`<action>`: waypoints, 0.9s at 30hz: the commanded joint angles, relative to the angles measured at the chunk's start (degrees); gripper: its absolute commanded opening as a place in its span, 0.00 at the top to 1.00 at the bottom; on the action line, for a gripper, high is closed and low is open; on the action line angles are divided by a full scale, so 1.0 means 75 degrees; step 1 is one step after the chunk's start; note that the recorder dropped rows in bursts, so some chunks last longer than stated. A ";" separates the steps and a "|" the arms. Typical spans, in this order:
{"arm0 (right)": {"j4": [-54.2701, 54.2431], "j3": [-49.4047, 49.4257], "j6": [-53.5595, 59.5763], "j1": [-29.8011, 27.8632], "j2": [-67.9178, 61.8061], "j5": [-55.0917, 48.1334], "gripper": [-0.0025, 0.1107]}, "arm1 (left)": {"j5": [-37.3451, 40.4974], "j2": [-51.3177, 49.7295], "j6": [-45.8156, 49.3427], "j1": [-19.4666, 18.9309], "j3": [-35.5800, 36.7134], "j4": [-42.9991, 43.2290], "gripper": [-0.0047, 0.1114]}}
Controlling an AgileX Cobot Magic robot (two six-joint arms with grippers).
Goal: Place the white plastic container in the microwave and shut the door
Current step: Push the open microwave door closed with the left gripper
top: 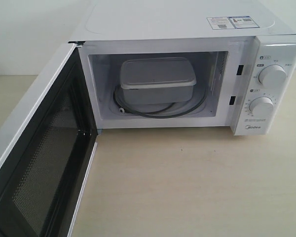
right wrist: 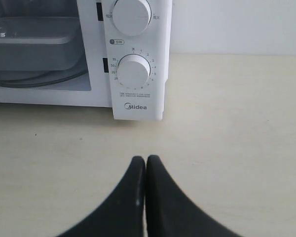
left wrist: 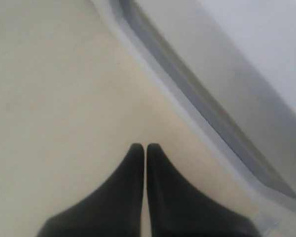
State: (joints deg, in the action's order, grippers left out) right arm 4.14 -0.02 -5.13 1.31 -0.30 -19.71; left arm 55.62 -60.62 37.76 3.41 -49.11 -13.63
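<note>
Your microwave [top: 163, 19] sits at the back of the pale table [top: 187, 182], cavity facing you and fully exposed. The door [top: 39, 148] is swung wide out to the left, its dark mesh window and black inner frame turned toward the camera, so closing it is not yet done.

Look inside: the white plastic container [top: 158, 74] is already in the cavity, lid on, resting on the glass turntable [top: 183, 109] and well back from the front lip. By my reading the first half of the job is finished, and only the door is left.

Now your hands. The left gripper [left wrist: 145, 146] has its fingers pressed together with nothing between them. It hangs over the tabletop just beside a long white edge, most likely the door's, though that is blurred. The right gripper [right wrist: 146, 158] is likewise closed up and empty, out in front of the lower dial [right wrist: 133, 72] and apart from the microwave.

The left arm looks best placed to push the door home.
</note>
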 commanded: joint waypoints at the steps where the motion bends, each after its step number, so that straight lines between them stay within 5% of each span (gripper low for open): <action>1: 0.0088 0.0003 -0.0018 -0.0023 0.0039 0.0030 0.98 | -0.0175 -0.0333 0.2078 0.0363 -0.0034 -0.1214 0.93; 10: 0.0088 0.0003 -0.0018 -0.0023 0.0039 0.0118 0.98 | -0.0586 -0.0353 0.5068 0.1092 -0.0034 -0.4069 0.93; 27: 0.0088 0.0003 -0.0018 -0.0023 0.0039 0.0118 0.98 | -0.3261 -0.2049 0.7095 0.2662 -0.0034 -0.6568 0.93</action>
State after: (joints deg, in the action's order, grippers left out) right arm 4.14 -0.02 -5.13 1.31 -0.30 -19.40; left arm 34.56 -74.19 88.09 22.41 -49.11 -59.63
